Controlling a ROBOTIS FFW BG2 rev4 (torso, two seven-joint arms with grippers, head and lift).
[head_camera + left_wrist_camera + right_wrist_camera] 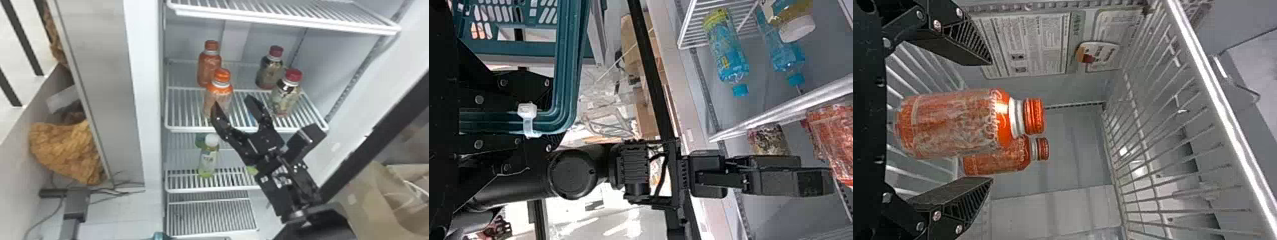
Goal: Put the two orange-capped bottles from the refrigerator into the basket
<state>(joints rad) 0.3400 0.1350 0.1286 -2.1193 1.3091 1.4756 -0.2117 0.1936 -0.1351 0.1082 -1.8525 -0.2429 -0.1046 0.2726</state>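
Right gripper (233, 100), fingers wide, before nearer orange-capped bottle (221, 88); second orange-capped bottle (207, 65) behind, same shelf (186, 129). Left gripper (543, 117) closed.

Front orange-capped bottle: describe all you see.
The front orange-capped bottle stands upright on the wire shelf, before the other orange-capped bottle. Its ridged orange cap is on, above a pale neck ring and an orange shoulder with white script; below, the body looks glossy, patterned orange. The open right pincer leaves gaps either side of it.
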